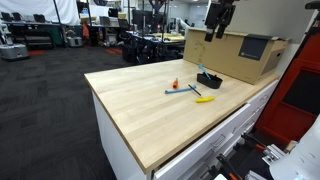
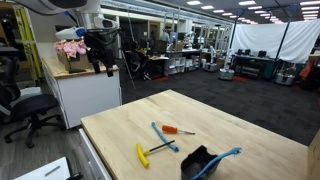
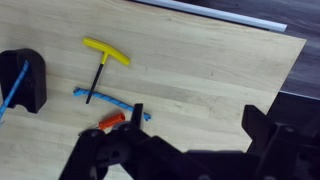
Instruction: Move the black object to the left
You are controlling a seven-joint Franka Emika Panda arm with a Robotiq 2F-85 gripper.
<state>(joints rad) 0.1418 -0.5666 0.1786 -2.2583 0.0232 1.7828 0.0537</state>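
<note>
Wooden table top stands in a big lab hall with dark carpet and benches far behind. On it lie four small things, close together.

The black object sits near the table's far edge in an exterior view, close to a cardboard box. From the black object, the yellow tool is at 6 o'clock, the blue tool at 8 o'clock and the orange tool at 9 o'clock. None of these three tools touches the black object.

In an exterior view the black object is at the near edge of the table, and its blue bit sticks out toward 2 o'clock.

In the wrist view the black object is at 9 o'clock of the picture, cut by the edge. The yellow tool has a T shape, and its dark shaft reaches the blue tool.

The gripper hangs high above the table, well apart from everything. In the wrist view its fingers are spread wide and hold nothing.
</note>
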